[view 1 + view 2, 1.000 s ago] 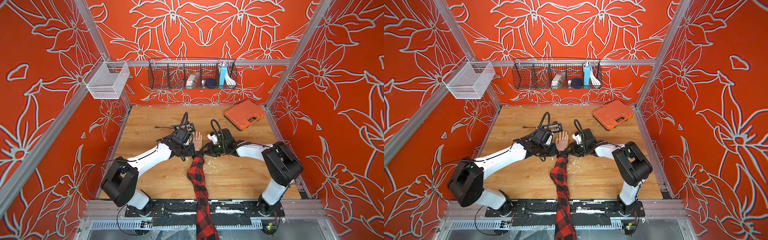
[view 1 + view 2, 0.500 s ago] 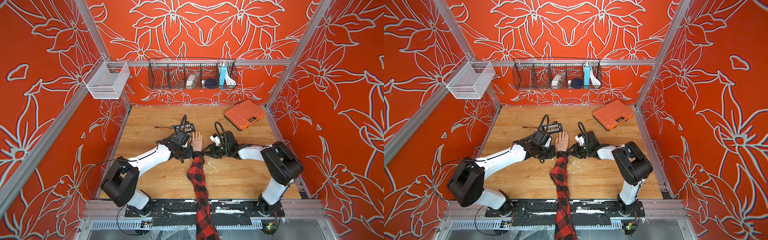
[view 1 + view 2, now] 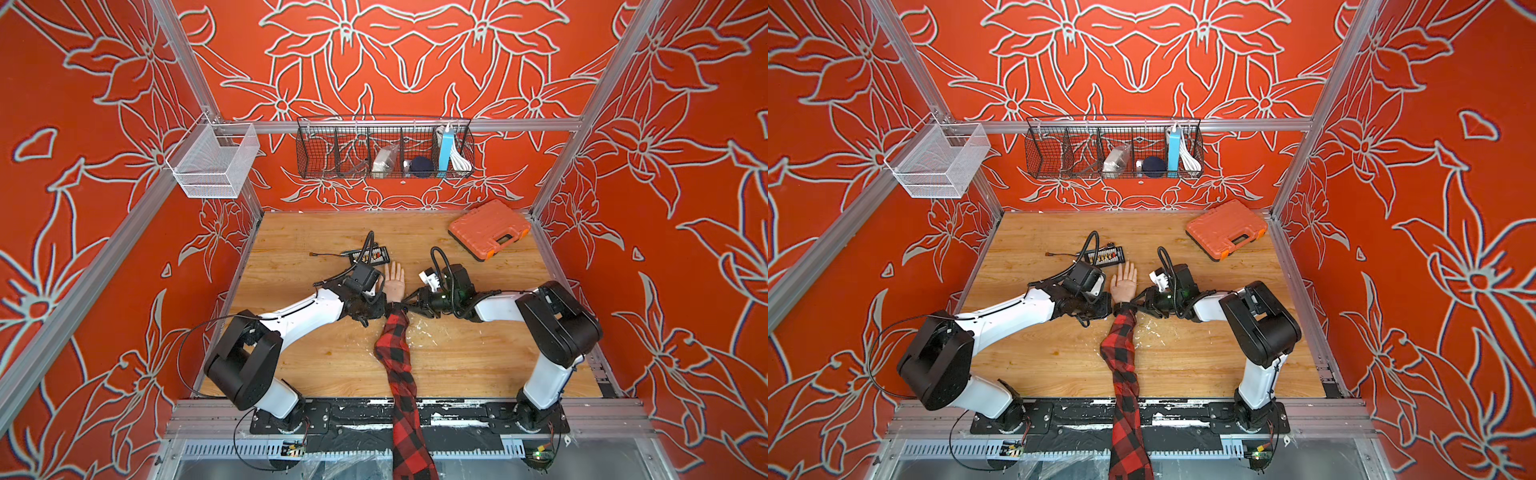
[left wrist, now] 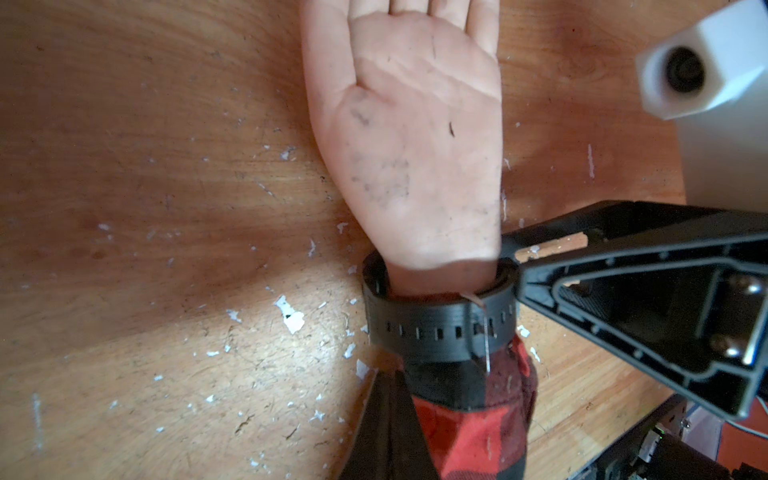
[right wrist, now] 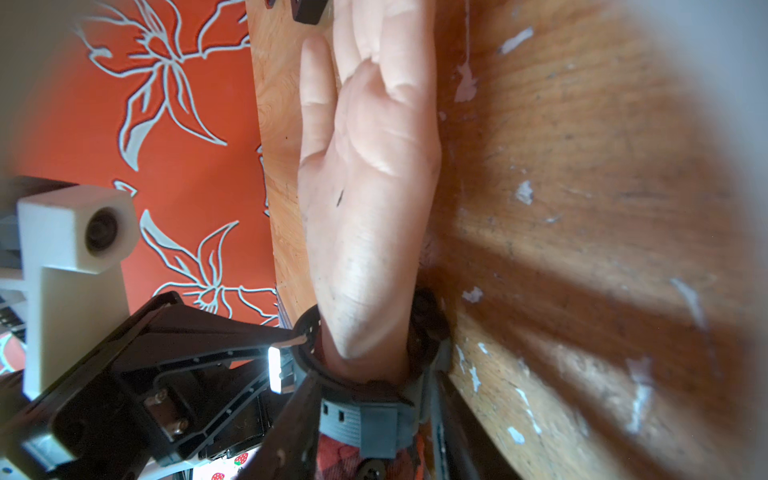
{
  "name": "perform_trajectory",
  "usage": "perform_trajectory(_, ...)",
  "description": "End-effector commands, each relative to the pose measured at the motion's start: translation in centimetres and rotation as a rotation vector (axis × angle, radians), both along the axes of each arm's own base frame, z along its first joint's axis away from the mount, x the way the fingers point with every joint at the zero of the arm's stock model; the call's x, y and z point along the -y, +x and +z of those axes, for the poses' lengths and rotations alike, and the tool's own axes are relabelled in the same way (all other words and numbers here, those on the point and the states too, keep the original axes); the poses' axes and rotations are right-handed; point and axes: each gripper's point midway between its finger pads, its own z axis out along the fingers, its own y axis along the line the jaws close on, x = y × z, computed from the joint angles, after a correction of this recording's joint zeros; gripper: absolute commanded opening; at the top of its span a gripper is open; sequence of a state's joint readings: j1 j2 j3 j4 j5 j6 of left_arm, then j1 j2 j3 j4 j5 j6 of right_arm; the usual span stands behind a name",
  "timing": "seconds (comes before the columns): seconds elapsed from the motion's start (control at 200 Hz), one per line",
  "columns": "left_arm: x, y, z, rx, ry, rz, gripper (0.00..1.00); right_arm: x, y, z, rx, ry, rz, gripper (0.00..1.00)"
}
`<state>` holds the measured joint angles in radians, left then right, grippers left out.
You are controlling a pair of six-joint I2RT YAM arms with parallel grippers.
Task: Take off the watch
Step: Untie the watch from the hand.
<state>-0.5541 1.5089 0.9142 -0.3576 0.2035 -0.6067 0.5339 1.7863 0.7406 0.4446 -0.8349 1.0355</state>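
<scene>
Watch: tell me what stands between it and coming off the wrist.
The black perforated-strap watch is closed round the pale mannequin wrist. The wider palm blocks sliding one way, the red-and-black plaid sleeve the other; it probably must be unbuckled first.

Orange floral walls (image 3: 415, 62), wooden tabletop (image 3: 332, 365)

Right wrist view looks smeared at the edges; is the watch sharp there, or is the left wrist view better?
Right wrist view: picture margins blurred, the watch fairly sharp, a white glare spot beside it; left wrist view: crisper, strap holes readable, a bright patch on the table; top views: watch too small to judge.
</scene>
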Motion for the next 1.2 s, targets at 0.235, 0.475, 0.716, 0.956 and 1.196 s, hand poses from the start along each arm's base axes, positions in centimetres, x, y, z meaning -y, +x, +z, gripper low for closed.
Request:
perform_trajectory(0.235,-0.3,-0.2,-1.0,-0.027,0.009,0.013,0.05,-0.2,0.1,-0.3,-0.042,0.077,-0.037,0.30)
perform_trajectory(0.475,-0.4,-0.3,-1.4,-0.034,0.012,0.015,0.05,-0.4,0.2,0.2,-0.044,0.097,-0.039,0.19)
perform_trajectory(0.716,-0.4,-0.4,-1.8,-0.041,0.014,0.017,0.05,-0.1,-0.1,-0.4,-0.041,0.068,-0.025,0.28)
perform_trajectory(0.956,-0.3,-0.4,-1.8,-0.042,0.012,0.012,0.05,-0.6,0.2,0.6,-0.043,0.121,-0.033,0.23)
perform_trajectory(1.196,-0.4,-0.5,-2.5,-0.053,0.017,0.010,0.05,-1.3,0.7,2.7,-0.054,0.246,-0.045,0.20)
